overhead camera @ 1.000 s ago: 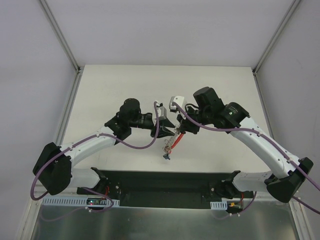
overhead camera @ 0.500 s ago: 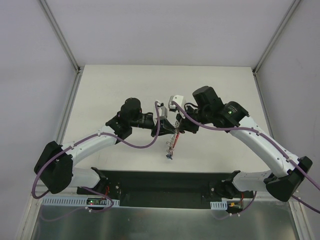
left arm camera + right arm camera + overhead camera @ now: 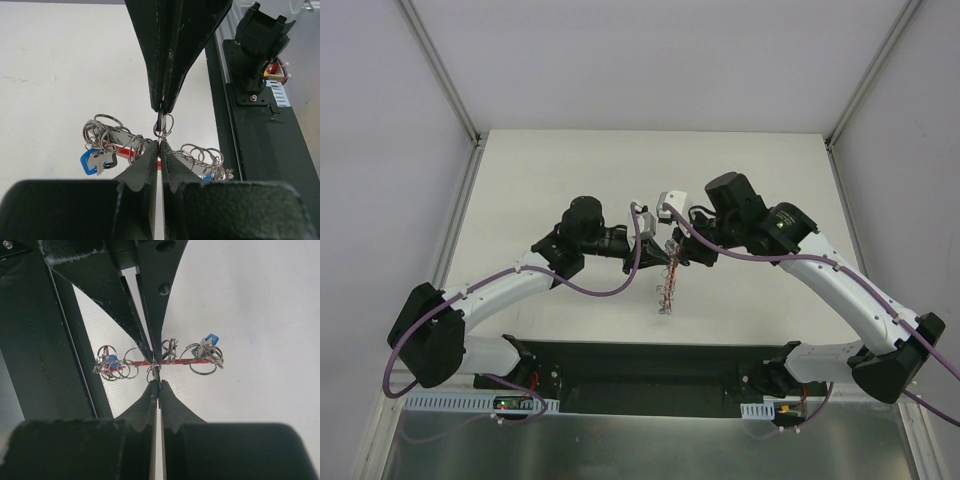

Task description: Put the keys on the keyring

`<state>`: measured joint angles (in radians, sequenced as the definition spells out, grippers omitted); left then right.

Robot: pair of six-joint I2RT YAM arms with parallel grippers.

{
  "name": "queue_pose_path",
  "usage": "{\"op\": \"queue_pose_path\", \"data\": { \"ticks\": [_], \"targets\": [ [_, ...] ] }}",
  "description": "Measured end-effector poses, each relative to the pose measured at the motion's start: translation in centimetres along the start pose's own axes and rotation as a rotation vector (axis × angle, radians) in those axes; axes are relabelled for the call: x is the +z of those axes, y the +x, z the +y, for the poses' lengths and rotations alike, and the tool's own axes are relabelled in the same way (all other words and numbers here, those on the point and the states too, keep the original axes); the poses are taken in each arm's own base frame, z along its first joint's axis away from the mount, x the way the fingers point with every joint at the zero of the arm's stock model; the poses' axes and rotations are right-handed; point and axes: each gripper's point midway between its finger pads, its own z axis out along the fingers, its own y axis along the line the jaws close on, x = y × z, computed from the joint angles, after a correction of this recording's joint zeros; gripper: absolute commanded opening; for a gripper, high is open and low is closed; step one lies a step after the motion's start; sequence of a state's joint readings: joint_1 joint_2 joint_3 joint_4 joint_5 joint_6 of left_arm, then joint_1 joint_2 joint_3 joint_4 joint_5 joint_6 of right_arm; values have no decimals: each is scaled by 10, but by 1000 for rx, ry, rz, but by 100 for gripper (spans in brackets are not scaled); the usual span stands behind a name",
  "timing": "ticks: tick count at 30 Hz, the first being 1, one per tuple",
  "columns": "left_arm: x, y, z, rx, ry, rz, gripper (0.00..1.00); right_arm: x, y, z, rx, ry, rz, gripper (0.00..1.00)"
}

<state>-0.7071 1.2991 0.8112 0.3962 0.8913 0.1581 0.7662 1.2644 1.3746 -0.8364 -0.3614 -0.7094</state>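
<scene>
The keyring [image 3: 666, 288] is a bunch of silvery rings on a straight red tag [image 3: 140, 363], trailing from the grippers toward the near edge. My left gripper [image 3: 663, 256] and right gripper [image 3: 677, 258] meet tip to tip over mid-table. In the left wrist view my left gripper [image 3: 160, 143] is shut on a small ring [image 3: 163, 126], and the right gripper [image 3: 161, 107] pinches the same ring from above. In the right wrist view the right gripper [image 3: 156, 383] is shut at the red tag, against the left gripper [image 3: 154, 360]. A blue-headed key [image 3: 92, 161] hangs among the rings and shows again in the right wrist view [image 3: 210, 339].
The white table [image 3: 570, 170] is enclosed by pale walls with metal corner posts. A black base plate [image 3: 650, 365] with the arm mounts runs along the near edge, and shows in the left wrist view [image 3: 260, 135].
My left gripper has closed. The keyring bunch has swung from a slant to nearly straight toward the near edge.
</scene>
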Motion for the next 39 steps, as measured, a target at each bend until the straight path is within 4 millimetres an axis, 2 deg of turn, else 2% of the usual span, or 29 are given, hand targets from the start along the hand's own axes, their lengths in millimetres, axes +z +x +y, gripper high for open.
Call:
{"op": "queue_pose_path", "data": {
  "ticks": [12, 20, 39],
  "targets": [
    [-14, -15, 6, -7, -71, -27, 0, 6, 8, -6, 13, 16, 1, 1],
    [-22, -14, 8, -28, -120, -37, 0, 16, 14, -7, 36, 9, -11, 1],
    [-33, -14, 9, -54, -182, -74, 0, 31, 14, -5, 65, -23, -58, 1]
  ]
}}
